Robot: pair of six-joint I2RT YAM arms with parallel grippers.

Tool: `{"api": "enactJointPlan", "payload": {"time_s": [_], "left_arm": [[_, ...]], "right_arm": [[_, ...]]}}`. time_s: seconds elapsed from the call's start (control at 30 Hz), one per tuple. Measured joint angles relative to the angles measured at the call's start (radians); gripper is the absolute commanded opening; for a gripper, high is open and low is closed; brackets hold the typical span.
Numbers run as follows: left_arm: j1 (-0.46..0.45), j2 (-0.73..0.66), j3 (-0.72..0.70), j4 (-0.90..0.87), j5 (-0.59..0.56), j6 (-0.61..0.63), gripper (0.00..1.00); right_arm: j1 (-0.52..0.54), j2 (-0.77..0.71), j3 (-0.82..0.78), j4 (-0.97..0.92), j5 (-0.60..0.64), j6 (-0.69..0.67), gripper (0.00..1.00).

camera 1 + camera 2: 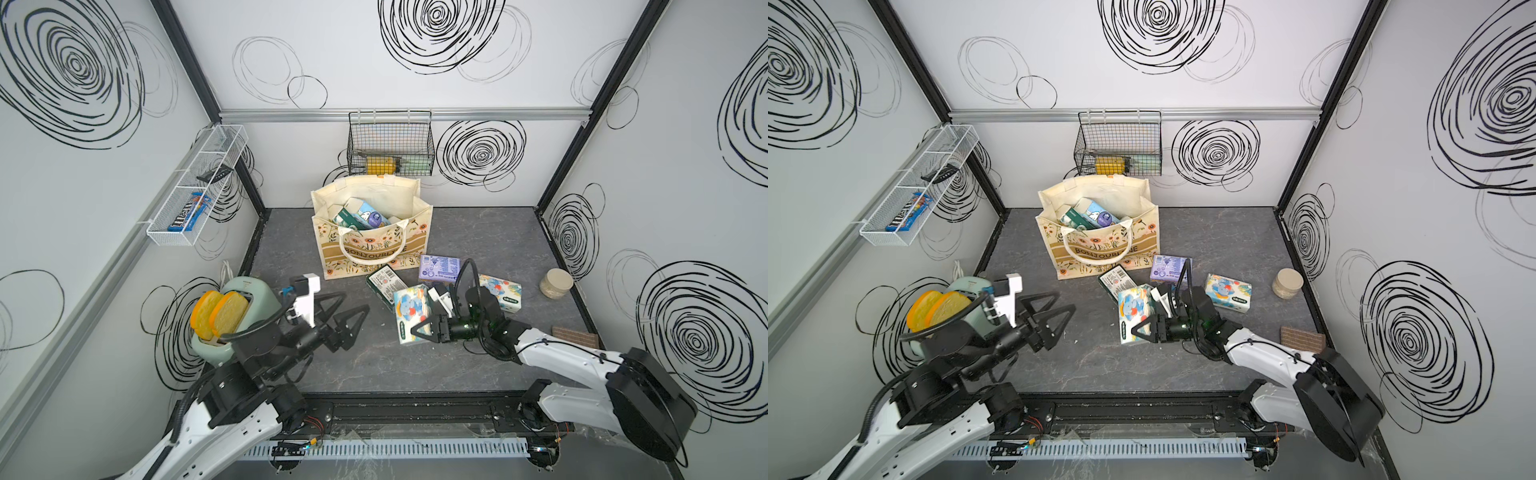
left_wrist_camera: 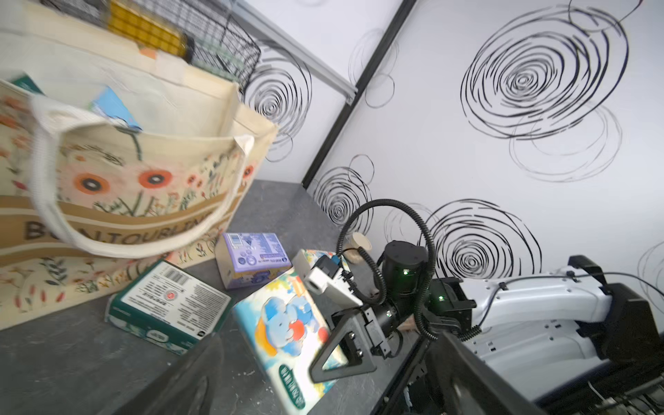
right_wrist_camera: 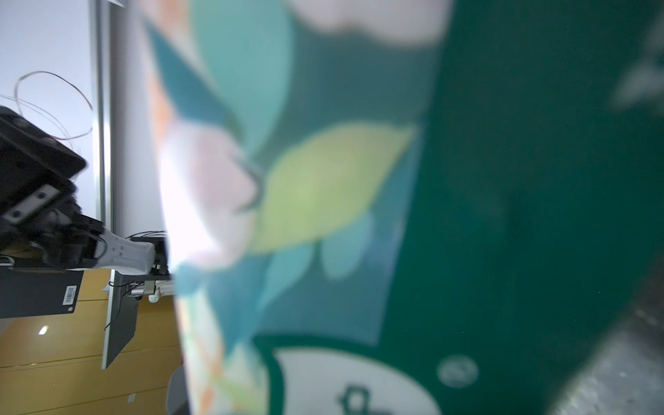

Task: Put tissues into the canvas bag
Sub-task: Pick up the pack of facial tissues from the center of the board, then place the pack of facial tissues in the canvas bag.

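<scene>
Three packs of tissues lie on the surface (image 1: 374,374) in front of the canvas bag (image 1: 415,237), which stands near the back with several more inside, in both top views. My right fingers (image 1: 434,328) are closed about a fourth, the nearest elephant pack (image 1: 409,309); my left fingers (image 1: 352,313) hang wide apart, empty. From the left wrist, one right finger lies against the pack's glossy cartoon face and the other is hidden behind; the pack looks tipped up on edge. Through the right wrist its wrapper is a close blur. I judge the grasp made; next comes a lift over the bag's open mouth.
</scene>
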Motion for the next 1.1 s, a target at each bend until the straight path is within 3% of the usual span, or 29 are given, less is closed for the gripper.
{"api": "enactJointPlan", "payload": {"time_s": [0.17, 0.3, 0.53, 0.9, 1.1], "left_arm": [[0.001, -0.155, -0.011, -0.137, -0.085, 0.024, 0.96], [0.001, -0.249, -0.008, -0.182, -0.15, 0.045, 0.96], [-0.001, -0.307, -0.011, -0.224, -0.261, 0.051, 0.96], [0.017, -0.307, -0.032, -0.241, -0.286, 0.048, 0.96], [-0.016, -0.307, -0.032, -0.262, -0.319, 0.037, 0.96]], "right_arm": [[-0.08, -0.046, 0.243, -0.136, 0.003, -0.076, 0.6], [-0.113, 0.043, 0.492, -0.235, 0.003, -0.13, 0.59], [-0.117, 0.338, 0.964, -0.376, 0.053, -0.262, 0.59], [-0.105, 0.768, 1.493, -0.524, 0.214, -0.509, 0.61], [-0.055, 1.043, 1.892, -0.638, 0.237, -0.593, 0.62]]}}
